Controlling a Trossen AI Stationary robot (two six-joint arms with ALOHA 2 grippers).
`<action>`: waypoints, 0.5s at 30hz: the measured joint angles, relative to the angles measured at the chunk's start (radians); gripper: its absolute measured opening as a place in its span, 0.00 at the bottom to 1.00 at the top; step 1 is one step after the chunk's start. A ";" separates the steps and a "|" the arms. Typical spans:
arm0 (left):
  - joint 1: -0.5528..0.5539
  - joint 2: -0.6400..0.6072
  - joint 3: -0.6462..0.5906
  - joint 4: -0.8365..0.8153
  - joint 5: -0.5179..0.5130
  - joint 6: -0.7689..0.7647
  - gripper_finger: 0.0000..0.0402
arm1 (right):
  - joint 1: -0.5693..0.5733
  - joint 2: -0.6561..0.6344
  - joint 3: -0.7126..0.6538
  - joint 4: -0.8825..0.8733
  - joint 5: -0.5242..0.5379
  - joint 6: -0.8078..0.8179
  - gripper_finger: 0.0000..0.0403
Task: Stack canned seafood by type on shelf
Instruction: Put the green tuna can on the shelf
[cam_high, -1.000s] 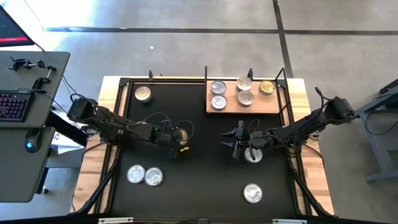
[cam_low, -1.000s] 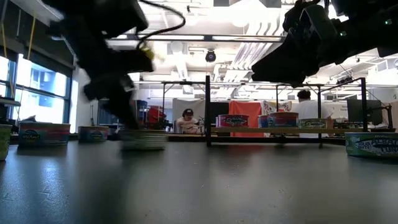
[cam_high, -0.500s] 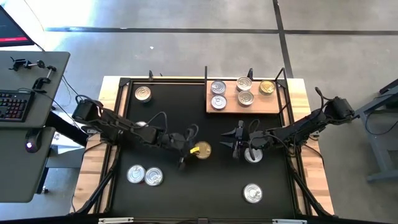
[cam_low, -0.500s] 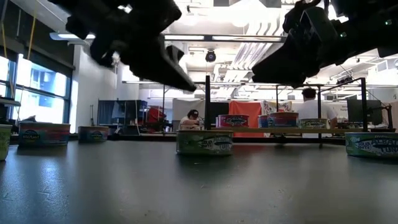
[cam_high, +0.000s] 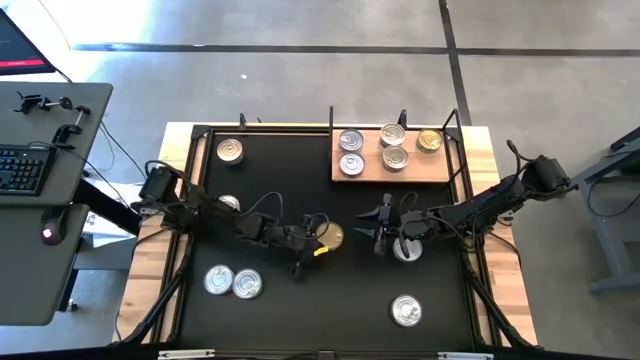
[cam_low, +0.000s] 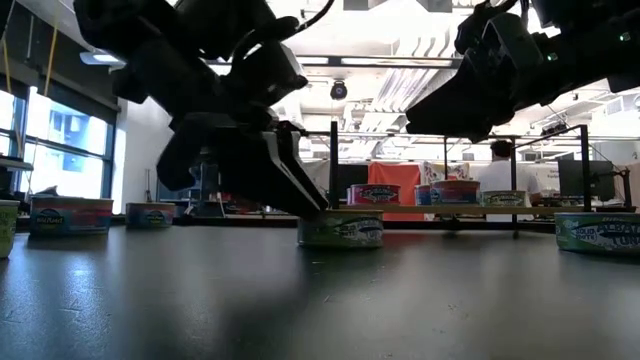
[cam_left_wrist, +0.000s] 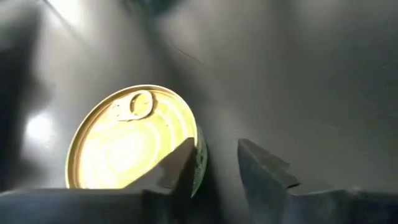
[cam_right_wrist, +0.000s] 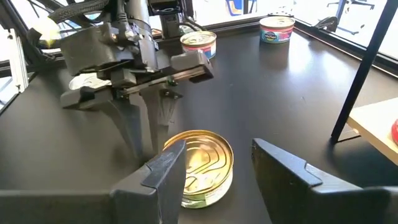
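Observation:
A gold-topped can stands upright on the black table near its middle, also seen in the low view and the left wrist view. My left gripper is open and slants down at the can's left side. Just right of the can, my right gripper hovers open, with the can ahead of its fingers. The wooden shelf at the far right carries several cans, one of them gold-topped. My left gripper has one finger against the gold can's rim and side wall, on the side facing the table's left. The fingers slant down from the left. The other finger stands free beside the can, which rests flat on the table.
A silver can sits under my right arm. Loose silver cans lie at the far left, under the left arm, near left and near right. Black posts rise beside the shelf.
My left gripper has gone toward the table's right with the gold can, opened and let it go. It has then tipped up and rolled, coming down at the can's left side. The can stands on the table farther right than before.

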 joint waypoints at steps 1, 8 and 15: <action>0.000 0.000 0.000 0.003 -0.008 0.005 0.23 | 0.000 0.000 0.000 0.000 -0.009 -0.009 0.43; -0.009 -0.036 -0.007 0.028 -0.004 -0.015 0.01 | 0.000 0.000 0.000 0.011 -0.072 -0.050 0.43; -0.030 -0.057 -0.006 0.052 -0.009 0.109 0.16 | 0.000 0.000 0.000 0.012 -0.073 -0.042 0.43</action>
